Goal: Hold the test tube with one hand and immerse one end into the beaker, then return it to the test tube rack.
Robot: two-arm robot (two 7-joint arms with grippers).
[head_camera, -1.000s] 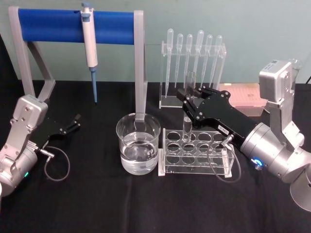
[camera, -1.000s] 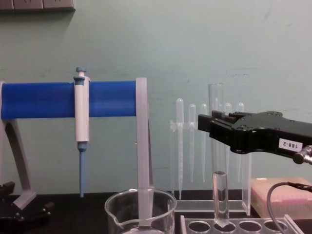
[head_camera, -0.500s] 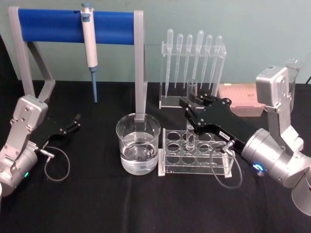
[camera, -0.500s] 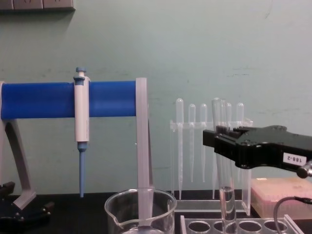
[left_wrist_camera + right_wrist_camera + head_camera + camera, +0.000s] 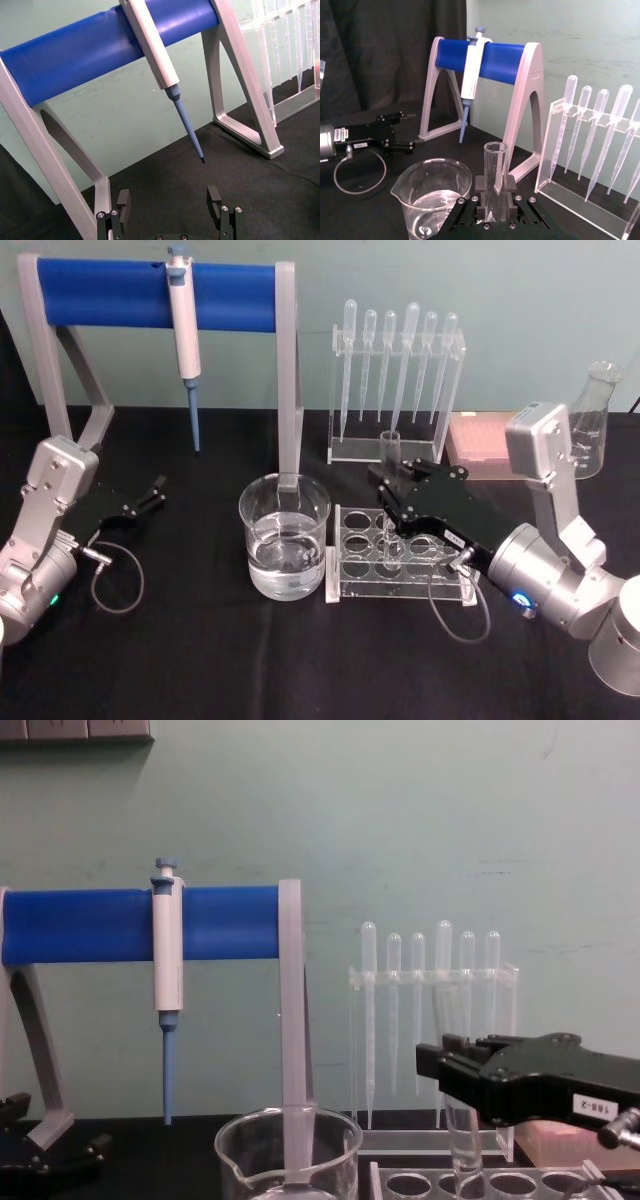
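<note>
On the far left of the black-clothed table [image 5: 200, 660], the left gripper [image 5: 147, 496] lies parked low over the cloth, its two fingers spread apart with nothing between them. Behind it stands a stand with grey legs and a blue crossbar [image 5: 130, 292], from which a blue-tipped white pipettor [image 5: 184, 335] hangs tip down, clear of the cloth. Just in front of the stand's right leg sits the beaker [image 5: 285, 546], upright and partly filled with clear liquid, touching or nearly touching the left end of a clear acrylic tube rack [image 5: 400, 555]. Over that rack the right gripper [image 5: 392, 490] reaches in from the right, its fingers clamped on the test tube [image 5: 389, 448]; the tube stands upright with its open mouth above the fingers and its lower part down in one of the rack's back-row holes, as the chest view also shows, beside the beaker and not in it. Behind the rack, a clear holder carries a row of thin plastic bulb-topped pipettes [image 5: 400, 350] hanging tips down. Further right lie a pink tip box [image 5: 480, 440] and an empty conical flask [image 5: 592, 420], near the table's back edge. A pale green wall [image 5: 520, 300] closes the scene behind.
</note>
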